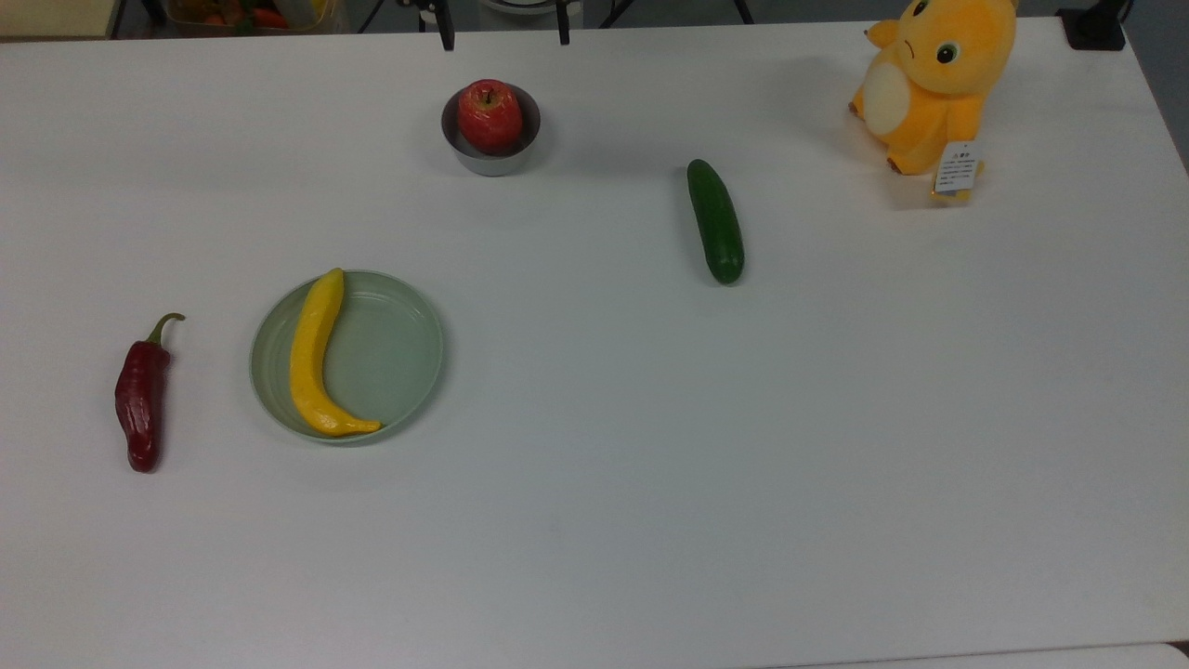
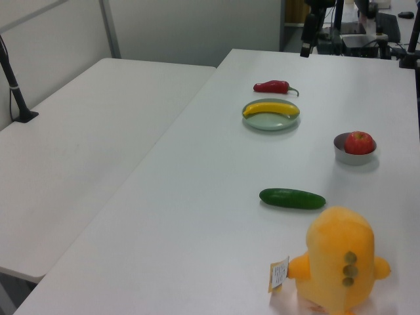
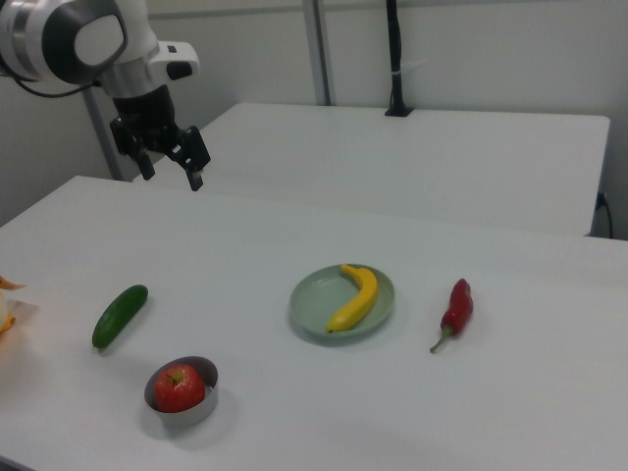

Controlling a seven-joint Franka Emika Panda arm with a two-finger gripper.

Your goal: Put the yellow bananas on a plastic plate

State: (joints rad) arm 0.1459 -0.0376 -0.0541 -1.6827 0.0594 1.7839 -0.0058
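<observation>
You have the yellow banana (image 1: 314, 358) lying inside the pale mint-green plastic plate (image 1: 395, 358), along the top view's left half of the dish, its stem tip reaching the plate's lower rim and its other end resting over the upper rim. In the right view the banana (image 3: 355, 297) curves across the plate (image 3: 314, 304) from the far rim toward the near side. In the left view the banana (image 2: 270, 108) lies on the far part of the plate (image 2: 270, 122).

Just beside the plate, on the top view's left, you see a dark red chili pepper (image 1: 141, 398) with a curled green stem, apart from the plate. A small grey bowl (image 1: 490, 160) holding a red apple (image 1: 489, 115) stands well above the plate in the top view, near the table's far edge. A straight dark green cucumber (image 1: 715, 221) lies on the top view's right of the bowl, and an orange plush toy (image 1: 934, 79) with a paper tag sits in the top view's upper right corner. All of it rests on the white table (image 1: 650, 483).

Your gripper (image 3: 169, 167) hangs in the air over the table's far edge in the right view, well apart from the plate. Its two fingers are spread with nothing between them; they also show at the top view's upper edge, above the bowl.
</observation>
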